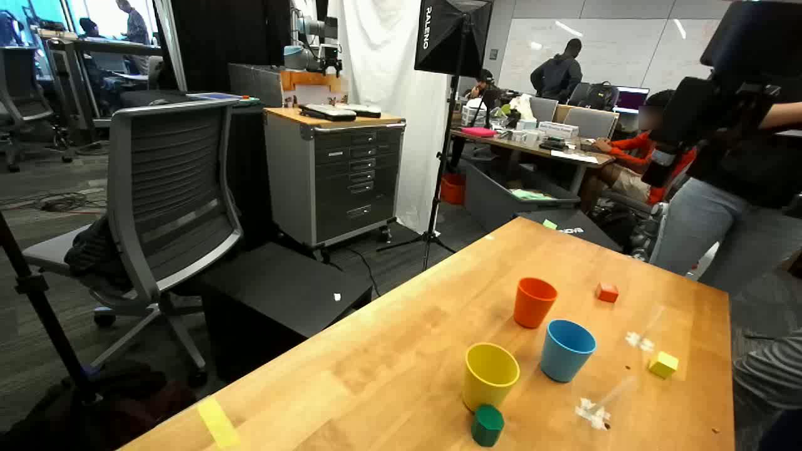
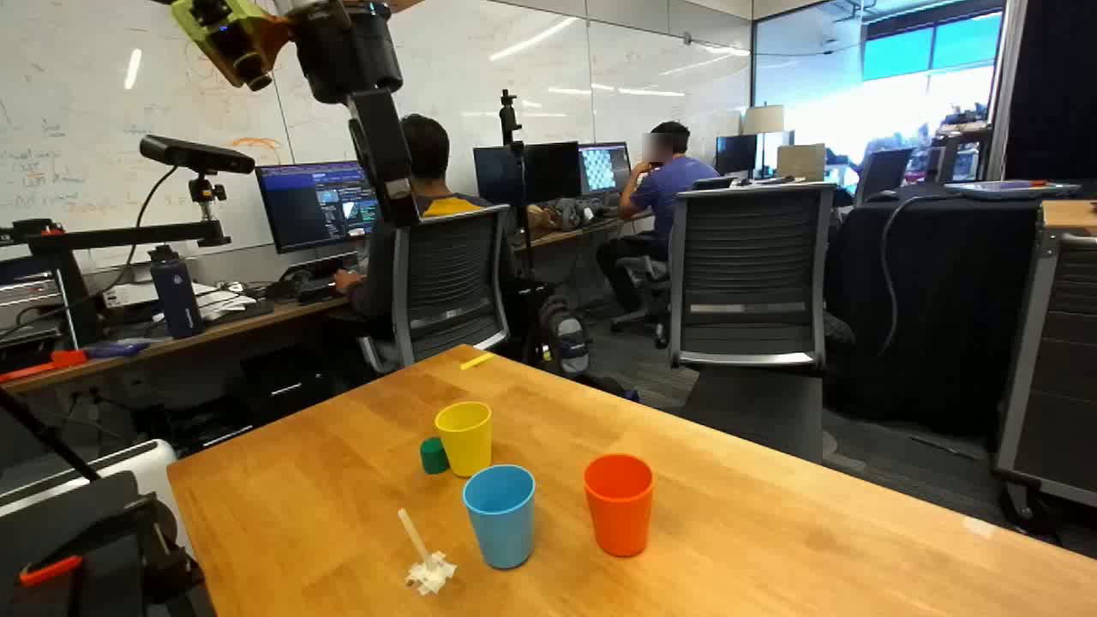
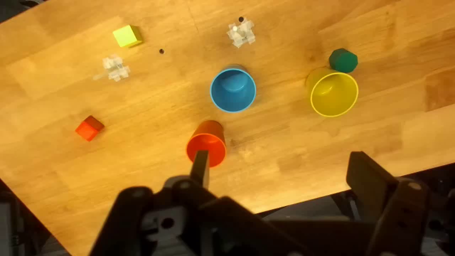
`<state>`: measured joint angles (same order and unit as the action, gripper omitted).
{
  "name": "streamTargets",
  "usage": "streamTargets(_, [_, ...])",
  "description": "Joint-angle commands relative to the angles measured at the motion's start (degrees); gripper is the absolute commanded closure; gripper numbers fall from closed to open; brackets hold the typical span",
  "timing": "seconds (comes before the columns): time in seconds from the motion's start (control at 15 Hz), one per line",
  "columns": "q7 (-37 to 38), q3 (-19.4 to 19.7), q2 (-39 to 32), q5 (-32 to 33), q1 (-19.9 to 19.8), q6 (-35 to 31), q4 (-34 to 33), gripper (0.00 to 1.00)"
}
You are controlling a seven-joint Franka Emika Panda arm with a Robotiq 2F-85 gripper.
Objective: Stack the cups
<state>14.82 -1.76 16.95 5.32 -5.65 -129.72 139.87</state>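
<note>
Three tapered cups stand upright and apart on the wooden table. The red cup [image 1: 532, 307] [image 2: 619, 510] [image 3: 209, 129] is near the blue cup [image 1: 564, 354] [image 2: 501, 523] [image 3: 233, 90]. The yellow cup [image 1: 485, 379] [image 2: 467, 441] [image 3: 332, 94] stands a little farther off. All three show in both exterior views and in the wrist view. My gripper [image 3: 279, 154] is open and empty, high above the table. In the wrist view one fingertip overlaps the red cup's opening, but the gripper is well above it. The gripper also shows in both exterior views [image 1: 661, 169] [image 2: 398, 201].
A dark green cylinder [image 1: 487, 426] [image 2: 434, 456] [image 3: 343, 61] is right beside the yellow cup. A red block [image 1: 606, 292] [image 3: 89, 128] and a yellow block [image 1: 663, 364] [image 3: 127, 36] lie on the table [image 1: 376, 357]. Taped patches [image 1: 592, 413] [image 3: 241, 32] hold thin upright sticks.
</note>
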Motion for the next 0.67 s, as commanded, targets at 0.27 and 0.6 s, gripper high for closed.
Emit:
streamTargets(0.27, [0.07, 0.41, 0.03, 0.13, 0.41, 0.14, -0.64, 0.0])
streamTargets(0.6, [0.07, 0.41, 0.03, 0.13, 0.41, 0.14, -0.64, 0.0])
